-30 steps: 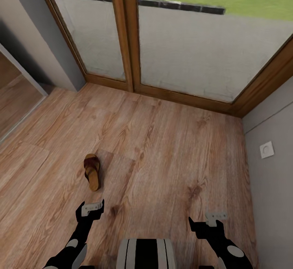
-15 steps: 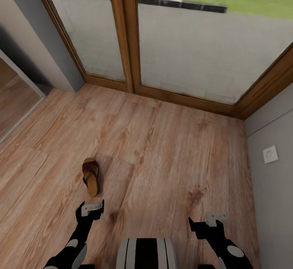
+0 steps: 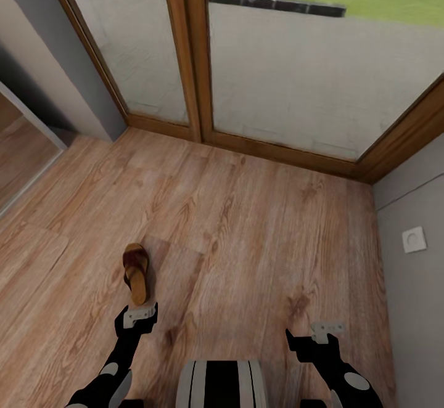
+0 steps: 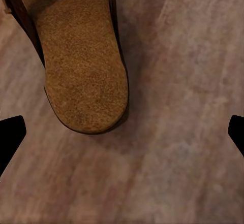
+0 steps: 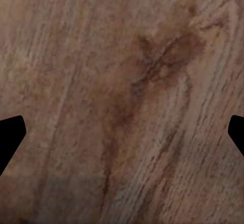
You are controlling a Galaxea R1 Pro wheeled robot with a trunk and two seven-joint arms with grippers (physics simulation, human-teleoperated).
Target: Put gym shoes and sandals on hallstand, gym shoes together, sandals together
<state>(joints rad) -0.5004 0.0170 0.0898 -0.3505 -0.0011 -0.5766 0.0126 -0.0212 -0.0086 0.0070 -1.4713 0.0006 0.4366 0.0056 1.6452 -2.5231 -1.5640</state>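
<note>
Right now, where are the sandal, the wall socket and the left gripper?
sandal [image 3: 135,272], head view: on its dark strap and tan footbed.
wall socket [image 3: 414,240], head view: centre of the white plate.
left gripper [image 3: 139,314], head view: between its pale fingertips.

I see my two arms as glossy black with pale grey joint patches — the left gripper and right gripper are light grey brackets. My trunk is white with black stripes.
</note>
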